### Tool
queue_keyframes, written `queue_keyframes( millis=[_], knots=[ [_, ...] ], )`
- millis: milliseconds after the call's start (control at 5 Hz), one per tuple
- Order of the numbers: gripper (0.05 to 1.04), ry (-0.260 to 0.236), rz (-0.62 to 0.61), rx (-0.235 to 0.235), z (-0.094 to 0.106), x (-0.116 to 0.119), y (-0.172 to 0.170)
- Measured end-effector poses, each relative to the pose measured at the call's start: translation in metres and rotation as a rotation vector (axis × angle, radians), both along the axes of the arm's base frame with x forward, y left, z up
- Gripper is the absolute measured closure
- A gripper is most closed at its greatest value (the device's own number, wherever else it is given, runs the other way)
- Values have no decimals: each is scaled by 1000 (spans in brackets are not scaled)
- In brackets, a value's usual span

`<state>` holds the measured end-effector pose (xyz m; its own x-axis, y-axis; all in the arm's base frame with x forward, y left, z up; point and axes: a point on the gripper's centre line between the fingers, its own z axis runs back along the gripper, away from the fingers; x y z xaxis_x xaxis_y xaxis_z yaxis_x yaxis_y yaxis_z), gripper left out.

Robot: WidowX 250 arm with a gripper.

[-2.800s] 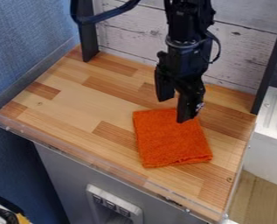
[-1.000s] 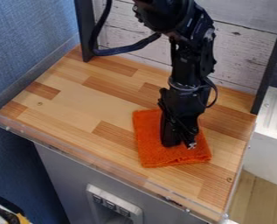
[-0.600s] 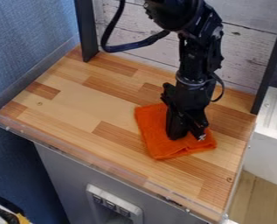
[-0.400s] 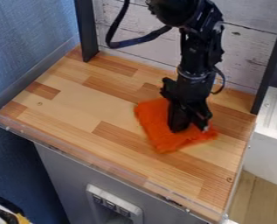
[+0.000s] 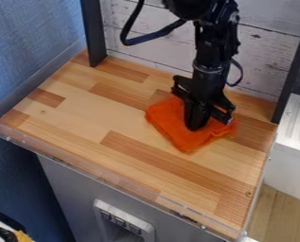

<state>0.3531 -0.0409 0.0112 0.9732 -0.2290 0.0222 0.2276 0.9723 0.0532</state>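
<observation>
On the wooden counter, right of centre and toward the plank wall, the orange cloth lies rumpled, one corner spread to the left. The black gripper points down into its folds, fingers drawn close together and, as judged, clamped on a pinch of fabric. Grasping appears done; the cloth's lower part rests on the wood, and release remains outstanding.

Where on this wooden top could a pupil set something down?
Bare wood lies picture-left of the orange cloth, up to the dark post, and between the cloth and the clear front rail. Crowded: the cloth, where the pincer meets it, near the back wall.
</observation>
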Motion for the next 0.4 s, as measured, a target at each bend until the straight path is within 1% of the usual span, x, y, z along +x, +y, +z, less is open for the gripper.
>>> queue_keyframes(
  millis=[200,400],
  knots=[
    [865,13,90,-24,2,2,3],
    [617,53,169,-41,7,-1,2]
  ],
)
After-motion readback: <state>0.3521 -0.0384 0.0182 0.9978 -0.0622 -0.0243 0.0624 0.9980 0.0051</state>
